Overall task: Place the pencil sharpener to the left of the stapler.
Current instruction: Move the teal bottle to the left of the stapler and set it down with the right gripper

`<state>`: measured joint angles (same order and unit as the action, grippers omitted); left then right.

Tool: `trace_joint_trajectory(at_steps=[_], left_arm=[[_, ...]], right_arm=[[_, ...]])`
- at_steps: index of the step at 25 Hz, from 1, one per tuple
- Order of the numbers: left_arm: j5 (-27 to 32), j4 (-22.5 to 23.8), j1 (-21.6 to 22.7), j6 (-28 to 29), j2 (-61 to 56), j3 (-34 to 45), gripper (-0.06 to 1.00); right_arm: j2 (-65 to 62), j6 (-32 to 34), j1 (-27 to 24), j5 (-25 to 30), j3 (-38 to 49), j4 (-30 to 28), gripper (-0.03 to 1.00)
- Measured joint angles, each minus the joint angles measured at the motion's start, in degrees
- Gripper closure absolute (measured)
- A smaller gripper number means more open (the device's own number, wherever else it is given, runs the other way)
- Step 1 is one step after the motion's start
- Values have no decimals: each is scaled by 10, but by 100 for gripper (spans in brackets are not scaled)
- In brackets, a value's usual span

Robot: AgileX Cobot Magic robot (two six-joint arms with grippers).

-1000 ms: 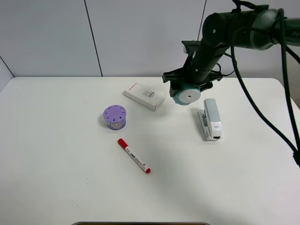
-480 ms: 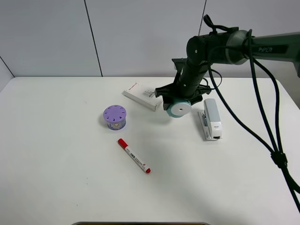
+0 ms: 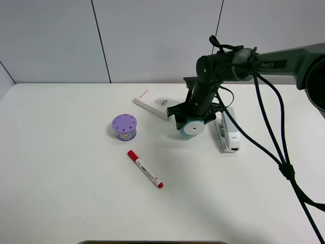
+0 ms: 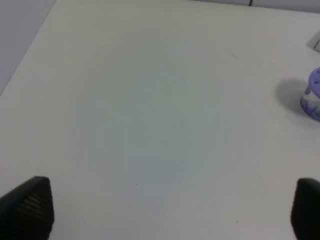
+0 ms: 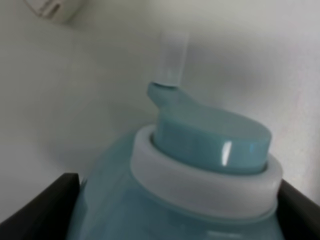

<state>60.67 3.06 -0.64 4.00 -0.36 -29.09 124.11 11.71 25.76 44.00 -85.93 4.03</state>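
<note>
The teal pencil sharpener (image 3: 191, 128) with its white round face sits low at the table, just left of the grey-and-white stapler (image 3: 229, 129). My right gripper (image 3: 193, 120) is shut on it from above. In the right wrist view the sharpener (image 5: 200, 170) fills the frame between the dark fingers (image 5: 37, 207), its teal crank end pointing away. My left gripper (image 4: 170, 210) is open over bare table at the far left, outside the exterior high view; only its two dark fingertips (image 4: 27, 205) show.
A flat white box (image 3: 156, 103) lies behind and left of the sharpener. A purple holed cylinder (image 3: 124, 126) stands further left, also seen in the left wrist view (image 4: 312, 95). A red-capped marker (image 3: 145, 169) lies in front. Black cables (image 3: 277, 147) hang from the right arm.
My right arm has carried the sharpener down and leftward, from above the stapler's far end to table level beside the stapler's left side. The left gripper view shows no motion.
</note>
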Motion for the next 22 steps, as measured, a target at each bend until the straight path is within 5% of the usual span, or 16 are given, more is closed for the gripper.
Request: trace_joint_trajectory(at_steps=[22], left_arm=[[0, 0, 0, 0, 0, 0, -1]], right_arm=[[17, -3, 0, -12, 0, 2, 29]])
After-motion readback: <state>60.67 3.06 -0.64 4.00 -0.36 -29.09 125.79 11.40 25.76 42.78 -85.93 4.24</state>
